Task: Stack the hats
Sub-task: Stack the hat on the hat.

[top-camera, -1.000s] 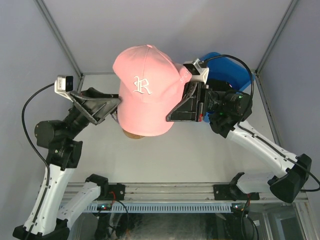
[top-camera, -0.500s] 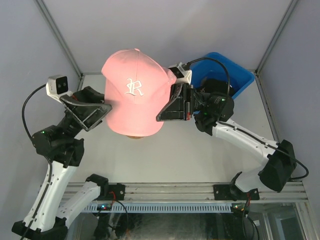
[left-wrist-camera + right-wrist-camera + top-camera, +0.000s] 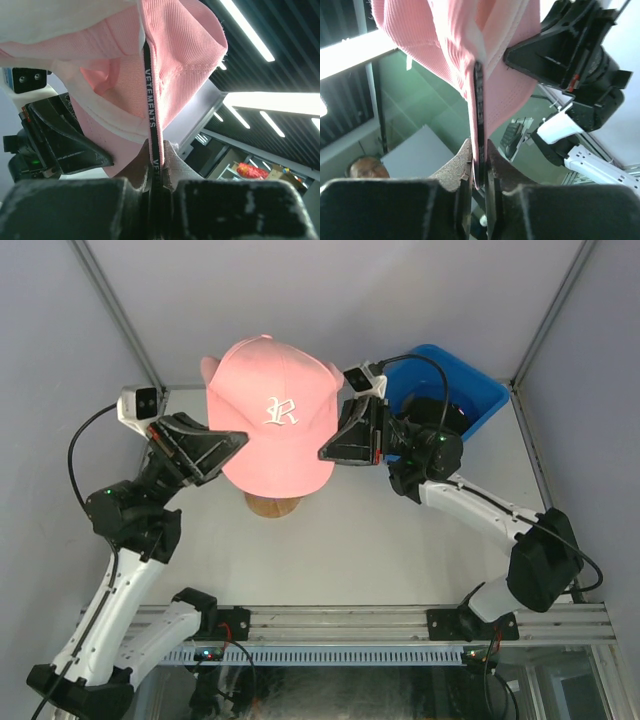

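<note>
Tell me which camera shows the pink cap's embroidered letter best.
Top external: the pink cap faces it, white letter plain on the crown. Wrist views show only its edge and inside, pinched by left claw and right claw.

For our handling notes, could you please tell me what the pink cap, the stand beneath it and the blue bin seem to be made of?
Pink cap: soft woven fabric, matte, with visible ribbed weave and a stitched white letter.
Stand: probably wood, tan and matte, mostly hidden.
Blue bin: likely plastic, smooth with slight sheen.
</note>
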Tool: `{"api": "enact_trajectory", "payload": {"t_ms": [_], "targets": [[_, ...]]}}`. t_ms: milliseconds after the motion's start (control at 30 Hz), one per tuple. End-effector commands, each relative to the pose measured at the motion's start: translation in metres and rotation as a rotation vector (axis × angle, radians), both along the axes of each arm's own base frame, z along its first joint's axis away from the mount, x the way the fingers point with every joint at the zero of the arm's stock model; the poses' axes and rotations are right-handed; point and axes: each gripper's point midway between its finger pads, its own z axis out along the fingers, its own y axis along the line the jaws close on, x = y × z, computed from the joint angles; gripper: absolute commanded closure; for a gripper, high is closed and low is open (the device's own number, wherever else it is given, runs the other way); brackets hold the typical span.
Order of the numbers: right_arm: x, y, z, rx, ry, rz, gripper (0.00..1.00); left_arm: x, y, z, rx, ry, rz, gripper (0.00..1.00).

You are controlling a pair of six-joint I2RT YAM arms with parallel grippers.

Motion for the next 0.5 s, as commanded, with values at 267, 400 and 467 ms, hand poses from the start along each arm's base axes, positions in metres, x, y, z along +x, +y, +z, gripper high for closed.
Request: {"api": "enact_trajectory", "payload": {"t_ms": [267, 400, 467], "targets": [[0.081, -0.035, -0.030, -0.093, 0.226, -0.346, 0.76, 0.075, 0.033, -0.005, -0.113, 0.054, 0.458, 1.00], [0.097, -0.039, -0.047, -0.121, 0.307, -0.423, 0.71, 0.100, 0.041, -0.012, -0.130, 0.102, 0.564, 1.00], [0.101, -0.038, -0.051, -0.130, 0.331, -0.446, 0.68, 0.110, 0.039, -0.014, -0.120, 0.113, 0.606, 1.00]]}}
